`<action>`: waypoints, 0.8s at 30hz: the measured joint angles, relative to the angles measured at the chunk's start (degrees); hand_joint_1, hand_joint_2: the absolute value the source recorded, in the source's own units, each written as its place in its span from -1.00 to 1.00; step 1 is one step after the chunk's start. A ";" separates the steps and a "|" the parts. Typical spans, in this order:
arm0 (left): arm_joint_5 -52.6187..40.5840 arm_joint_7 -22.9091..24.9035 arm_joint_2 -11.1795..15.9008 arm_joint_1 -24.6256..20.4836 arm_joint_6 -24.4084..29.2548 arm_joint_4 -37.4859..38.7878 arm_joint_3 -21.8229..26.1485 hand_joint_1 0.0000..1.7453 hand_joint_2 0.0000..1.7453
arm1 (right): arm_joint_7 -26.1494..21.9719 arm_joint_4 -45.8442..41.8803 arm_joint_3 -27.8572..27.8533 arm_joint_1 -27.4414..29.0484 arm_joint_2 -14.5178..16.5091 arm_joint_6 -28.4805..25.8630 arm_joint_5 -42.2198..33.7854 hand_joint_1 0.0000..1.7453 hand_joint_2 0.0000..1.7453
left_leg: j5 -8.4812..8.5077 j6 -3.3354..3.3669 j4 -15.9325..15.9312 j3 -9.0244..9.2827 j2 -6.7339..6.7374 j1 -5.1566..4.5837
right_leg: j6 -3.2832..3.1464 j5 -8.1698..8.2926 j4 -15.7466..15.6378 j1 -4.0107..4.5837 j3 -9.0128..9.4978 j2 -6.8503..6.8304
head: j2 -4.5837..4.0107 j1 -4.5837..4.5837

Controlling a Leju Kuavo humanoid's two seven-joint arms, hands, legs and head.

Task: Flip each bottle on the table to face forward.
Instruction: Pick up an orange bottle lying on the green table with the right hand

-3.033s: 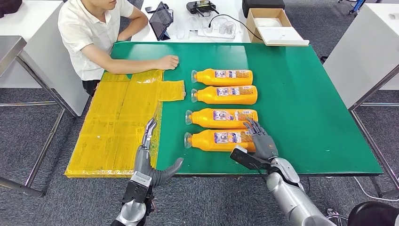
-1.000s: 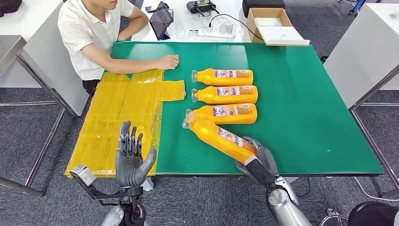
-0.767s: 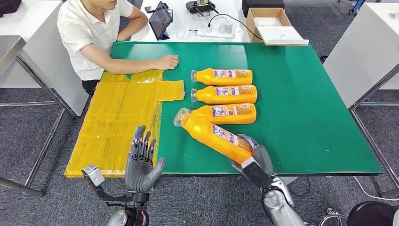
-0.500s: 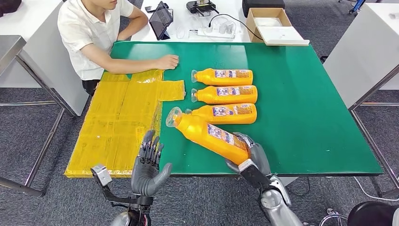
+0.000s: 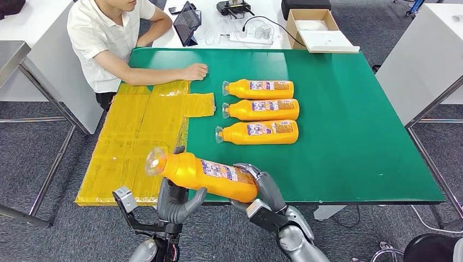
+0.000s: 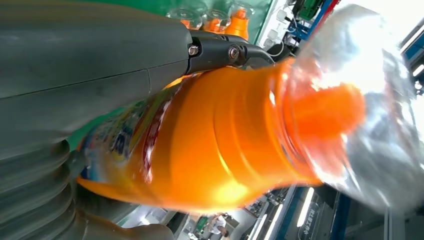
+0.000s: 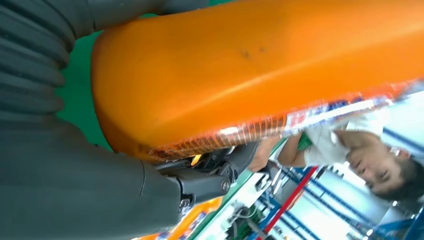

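My right hand (image 5: 263, 192) grips the base end of an orange bottle (image 5: 210, 173) and holds it lying level in the air over the table's front edge, with its clear cap (image 5: 155, 161) pointing left. My left hand (image 5: 176, 197) is under the bottle's shoulder, fingers standing up behind it and thumb below, not closed round it. The left wrist view has the bottle (image 6: 220, 135) right against that hand, and the right wrist view has its base (image 7: 240, 70) in the grip. Three more orange bottles (image 5: 261, 89) (image 5: 263, 109) (image 5: 259, 132) lie in a row on the green table (image 5: 355, 136), caps to the left.
A yellow plastic sheet (image 5: 136, 142) covers the table's left side. A person sits at the far left corner with a hand (image 5: 194, 71) resting on the table. A tablet (image 5: 185, 24) and a cardboard box (image 5: 314, 27) are on the white desk behind.
My right hand has lifted the nearest bottle off the table and swung it left and toward me. My left hand has stayed up in the air to meet it under the neck.
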 joint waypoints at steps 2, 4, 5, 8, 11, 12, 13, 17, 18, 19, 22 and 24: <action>-0.03 -0.03 0.00 -0.09 0.00 0.02 -0.02 -1.00 1.00 | -0.01 0.09 0.63 -0.03 0.03 0.07 0.05 0.96 1.00 | 0.00 0.00 0.00 -0.01 0.00 0.00 | 0.00 0.00 0.00 0.00 0.00 0.00 | 0.01 0.00; -0.11 -0.15 0.00 -0.18 0.01 0.10 -0.04 -1.00 1.00 | -0.08 0.19 1.32 -0.13 0.08 0.39 0.14 0.98 1.00 | 0.00 0.00 0.00 -0.01 0.00 -0.01 | 0.00 0.00 0.00 0.00 0.00 0.00 | -0.01 0.00; -0.16 -0.23 0.00 -0.25 0.02 0.19 -0.05 -1.00 1.00 | -0.13 0.24 1.78 -0.21 0.17 0.65 0.19 0.98 1.00 | 0.00 0.00 0.00 -0.01 0.01 -0.01 | 0.00 0.00 0.00 0.00 -0.01 0.00 | 0.00 0.01; -0.19 -0.66 -0.02 -0.45 0.07 0.34 -0.08 -1.00 1.00 | -0.23 0.44 3.41 -0.35 0.72 1.11 0.24 1.00 1.00 | 0.00 0.00 0.00 -0.01 0.00 0.00 | 0.00 0.00 0.00 0.00 -0.02 0.00 | 0.01 0.00; 0.32 -1.33 -0.02 -0.61 -0.85 0.30 -0.08 -0.06 1.00 | -0.25 1.15 4.90 -0.87 1.13 1.48 -0.08 1.00 1.00 | 0.00 0.00 0.00 -0.01 0.01 0.01 | 0.00 0.00 0.00 0.01 -0.02 0.00 | 0.01 -0.01; 0.73 -1.44 -0.02 -0.65 -1.54 0.28 -0.08 0.44 1.00 | -0.31 1.52 5.35 -1.12 1.23 1.60 -0.27 0.99 1.00 | 0.00 0.00 0.00 0.00 0.02 0.01 | 0.00 0.00 0.00 0.01 -0.02 0.00 | 0.00 -0.01; 1.23 -1.40 -0.02 -0.69 -2.37 0.27 -0.08 0.94 1.00 | -0.44 1.88 5.72 -1.33 1.33 1.68 -0.46 0.98 1.00 | 0.00 0.00 0.00 0.00 0.03 0.01 | 0.00 0.00 0.00 0.01 -0.02 0.01 | -0.01 -0.01; 3.37 -1.09 0.04 -0.82 -6.39 0.28 -0.08 1.00 1.00 | -1.14 2.91 6.85 -1.96 1.70 1.89 -1.18 0.96 1.00 | 0.01 0.00 0.00 0.00 0.01 0.00 | 0.00 0.00 0.00 0.00 -0.02 0.00 | 0.01 0.01; 3.51 -1.10 0.07 -0.87 -6.92 0.29 -0.08 1.00 1.00 | -1.18 3.06 7.01 -2.04 1.75 1.91 -1.25 0.96 1.00 | 0.00 0.00 0.00 0.00 0.01 0.00 | 0.00 0.00 0.00 0.00 -0.02 0.00 | 0.01 0.01; 3.55 -1.12 0.10 -0.90 -7.19 0.30 -0.07 1.00 1.00 | -1.20 3.21 7.15 -2.08 1.80 1.94 -1.28 0.95 1.00 | 0.00 0.00 0.00 0.00 0.01 0.00 | 0.00 0.00 0.00 0.00 -0.02 0.00 | 0.01 0.01; 3.57 -1.17 0.15 -0.93 -7.37 0.30 -0.07 1.00 1.00 | -1.23 3.55 7.45 -2.14 1.92 2.02 -1.31 0.45 1.00 | 0.00 0.00 0.00 -0.01 0.01 0.00 | 0.00 0.00 0.00 0.00 -0.02 0.00 | 0.01 0.00; 3.79 -1.21 0.16 -0.95 -7.88 0.30 -0.07 1.00 1.00 | -1.31 3.70 7.61 -2.20 1.93 2.08 -1.37 -0.43 1.00 | 0.00 0.00 0.00 -0.01 0.01 0.00 | 0.00 0.00 0.00 0.00 -0.02 0.00 | 0.01 0.00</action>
